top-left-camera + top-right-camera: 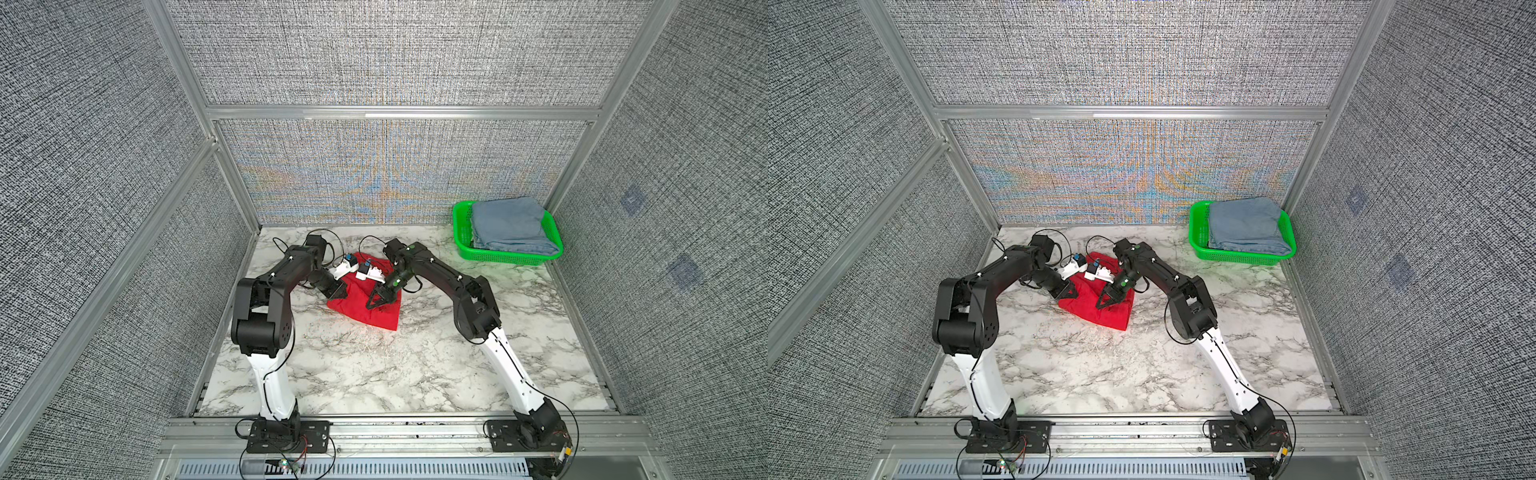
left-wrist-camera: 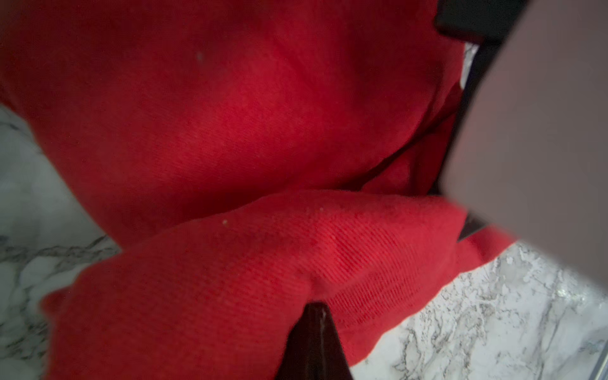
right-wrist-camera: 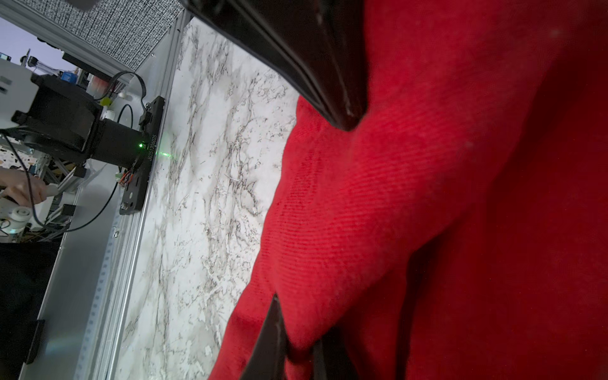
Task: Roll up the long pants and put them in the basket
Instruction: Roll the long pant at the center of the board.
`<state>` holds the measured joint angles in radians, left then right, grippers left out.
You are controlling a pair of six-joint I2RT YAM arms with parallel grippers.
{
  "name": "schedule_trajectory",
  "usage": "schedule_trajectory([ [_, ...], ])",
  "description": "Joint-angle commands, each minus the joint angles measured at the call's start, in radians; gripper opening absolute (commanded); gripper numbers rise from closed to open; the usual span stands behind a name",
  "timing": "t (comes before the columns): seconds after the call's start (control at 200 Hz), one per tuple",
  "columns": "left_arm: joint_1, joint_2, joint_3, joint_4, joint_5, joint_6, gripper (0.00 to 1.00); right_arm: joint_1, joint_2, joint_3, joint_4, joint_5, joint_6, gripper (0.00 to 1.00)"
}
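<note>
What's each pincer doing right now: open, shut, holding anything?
Left pincer: closed on a fold of the long pants.
Right pincer: closed on another fold of the long pants.

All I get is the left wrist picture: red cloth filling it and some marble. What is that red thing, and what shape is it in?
Observer: The red pants, bunched into a compact bundle mid-table in both top views.
Operator: Is just one claw on it?
Observer: Both: the left gripper and the right gripper are closed on folds of it, side by side.
Operator: Anything else out there?
Observer: A green basket in the far right corner, holding folded blue denim.
</note>
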<state>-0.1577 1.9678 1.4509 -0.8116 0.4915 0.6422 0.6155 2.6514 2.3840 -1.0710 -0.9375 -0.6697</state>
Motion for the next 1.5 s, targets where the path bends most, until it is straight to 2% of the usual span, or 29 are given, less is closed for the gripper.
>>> schedule_trajectory([
  [0.0, -0.005, -0.038, 0.010, -0.008, 0.101, -0.003, 0.02, 0.000, 0.000, 0.002, -0.024, -0.076, -0.064, 0.00],
  [0.255, -0.031, -0.169, -0.051, -0.011, 0.166, -0.001, 0.02, -0.011, 0.003, 0.004, -0.022, -0.095, -0.054, 0.00],
  [0.465, -0.032, -0.066, -0.031, -0.013, 0.111, -0.001, 0.02, -0.017, -0.001, 0.001, -0.028, -0.113, -0.045, 0.00],
  [0.6, -0.031, -0.012, -0.021, 0.052, 0.063, -0.040, 0.02, -0.025, -0.011, -0.011, -0.034, -0.127, -0.045, 0.00],
  [0.771, -0.033, 0.090, 0.060, 0.057, 0.043, -0.082, 0.03, -0.031, -0.015, -0.023, -0.036, -0.129, -0.034, 0.00],
  [0.811, -0.033, 0.103, 0.067, 0.062, 0.030, -0.094, 0.02, -0.032, -0.018, -0.030, -0.027, -0.125, -0.021, 0.05],
  [0.866, -0.035, 0.117, 0.077, 0.065, 0.012, -0.115, 0.02, -0.038, -0.028, -0.048, -0.009, -0.118, -0.002, 0.19],
  [0.936, -0.035, 0.127, 0.080, 0.067, -0.010, -0.131, 0.02, -0.049, -0.056, -0.088, 0.030, -0.110, 0.022, 0.32],
  [0.946, -0.035, 0.129, 0.081, 0.068, -0.016, -0.134, 0.02, -0.052, -0.064, -0.102, 0.044, -0.107, 0.033, 0.40],
  [0.986, -0.036, 0.135, 0.084, 0.064, -0.036, -0.146, 0.02, -0.060, -0.091, -0.136, 0.093, -0.093, 0.063, 0.56],
  [1.026, -0.037, 0.141, 0.086, 0.055, -0.051, -0.147, 0.02, -0.066, -0.120, -0.176, 0.138, -0.075, 0.087, 0.68],
  [1.076, -0.038, 0.147, 0.086, 0.046, -0.066, -0.149, 0.02, -0.072, -0.160, -0.226, 0.195, -0.044, 0.109, 0.77],
  [1.261, -0.040, 0.151, 0.079, 0.030, -0.084, -0.152, 0.02, -0.073, -0.319, -0.428, 0.449, 0.073, 0.185, 0.81],
  [1.496, -0.048, 0.206, 0.165, -0.048, -0.125, -0.164, 0.02, -0.007, -0.500, -0.563, 0.609, 0.418, 0.125, 0.80],
])
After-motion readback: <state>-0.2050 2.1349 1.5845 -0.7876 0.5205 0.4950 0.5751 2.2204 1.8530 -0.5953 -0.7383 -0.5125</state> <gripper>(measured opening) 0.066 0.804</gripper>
